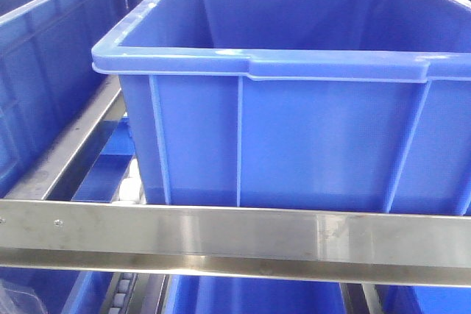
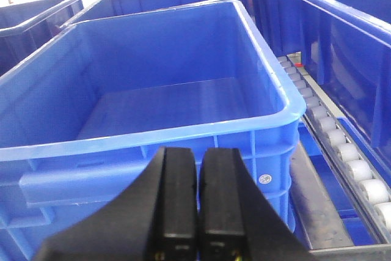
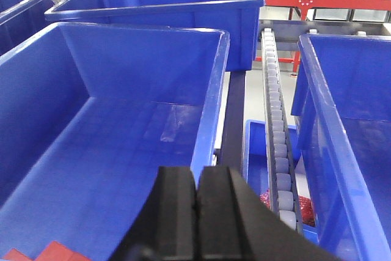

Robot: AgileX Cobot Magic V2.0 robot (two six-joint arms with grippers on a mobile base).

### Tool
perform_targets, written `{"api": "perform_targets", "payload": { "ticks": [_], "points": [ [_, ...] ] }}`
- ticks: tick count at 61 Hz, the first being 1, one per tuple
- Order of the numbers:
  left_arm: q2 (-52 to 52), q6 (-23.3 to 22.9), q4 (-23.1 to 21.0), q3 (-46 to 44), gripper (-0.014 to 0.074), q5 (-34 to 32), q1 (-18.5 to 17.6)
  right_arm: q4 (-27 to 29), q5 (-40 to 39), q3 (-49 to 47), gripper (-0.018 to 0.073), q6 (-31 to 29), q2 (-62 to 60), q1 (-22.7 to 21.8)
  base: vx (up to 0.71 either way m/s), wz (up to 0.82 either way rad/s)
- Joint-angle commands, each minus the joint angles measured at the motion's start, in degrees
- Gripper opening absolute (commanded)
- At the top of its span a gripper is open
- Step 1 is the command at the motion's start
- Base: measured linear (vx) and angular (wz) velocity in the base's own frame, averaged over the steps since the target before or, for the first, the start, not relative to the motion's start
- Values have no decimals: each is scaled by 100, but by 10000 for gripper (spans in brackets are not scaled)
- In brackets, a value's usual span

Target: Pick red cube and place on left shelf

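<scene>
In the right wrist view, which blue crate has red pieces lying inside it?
The nearest crate, directly under the right gripper: red pieces show at its bottom-left floor. The other upper crates show none.

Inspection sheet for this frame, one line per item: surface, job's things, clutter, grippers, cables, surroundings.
Surface: steel shelf rail with roller track between crates.
Job's things: left shelf holds large blue crate; red shapes on a crate floor at the right wrist view's bottom edge, too cropped to identify as the red cube.
Clutter: red mesh item in a lower bin.
Grippers: left gripper shut, empty; right gripper shut, empty.
Cables: nothing seen.
Surroundings: red-framed bench behind.
</scene>
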Motion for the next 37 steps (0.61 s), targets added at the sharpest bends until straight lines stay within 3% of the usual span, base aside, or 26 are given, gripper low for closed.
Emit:
{"api": "perform_targets", "payload": {
  "ticks": [1,37],
  "points": [
    [47,3,-27,126,106,-519,-7,-48,-464,-153,50,-40,9,-37,0,0],
    [47,3,-27,126,106,-519,-7,-48,-529,123,50,-40,-188,-37,0,0]
  ]
}}
